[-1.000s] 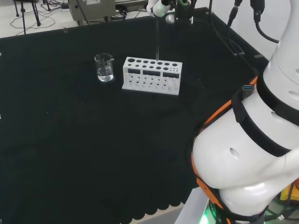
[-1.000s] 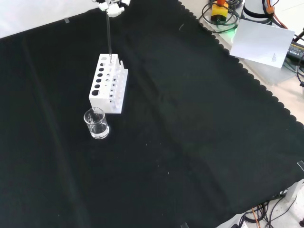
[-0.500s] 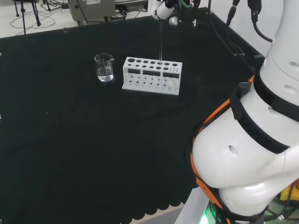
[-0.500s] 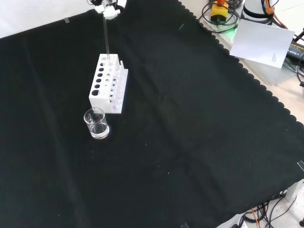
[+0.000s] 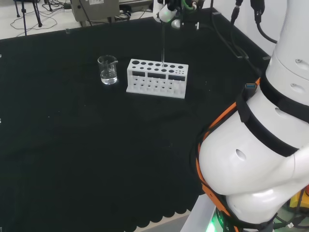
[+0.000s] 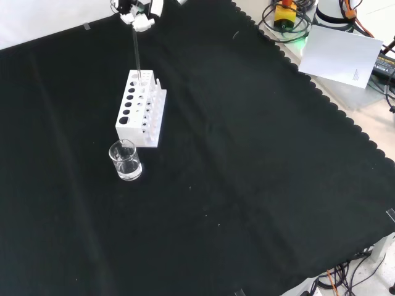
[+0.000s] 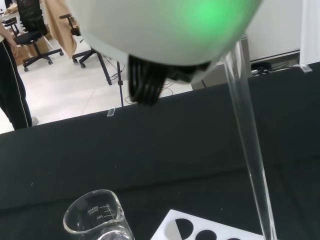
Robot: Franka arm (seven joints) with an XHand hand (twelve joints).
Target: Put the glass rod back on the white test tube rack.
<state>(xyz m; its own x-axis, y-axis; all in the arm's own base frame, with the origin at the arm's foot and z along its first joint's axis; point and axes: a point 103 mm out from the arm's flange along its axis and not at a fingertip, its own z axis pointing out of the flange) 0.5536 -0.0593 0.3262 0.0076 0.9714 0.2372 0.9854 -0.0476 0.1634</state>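
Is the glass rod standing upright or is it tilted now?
Nearly upright. In the head view the glass rod hangs almost straight down from the hand, its lower end at the top of the white test tube rack.

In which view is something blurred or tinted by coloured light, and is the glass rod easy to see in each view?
Wrist view: a blurred white part of the hand carries a green glow, while the glass rod and the beaker look clear. Head view: the rod is a faint pale line over the white test tube rack. Front view: the rod is thin against the black cloth.
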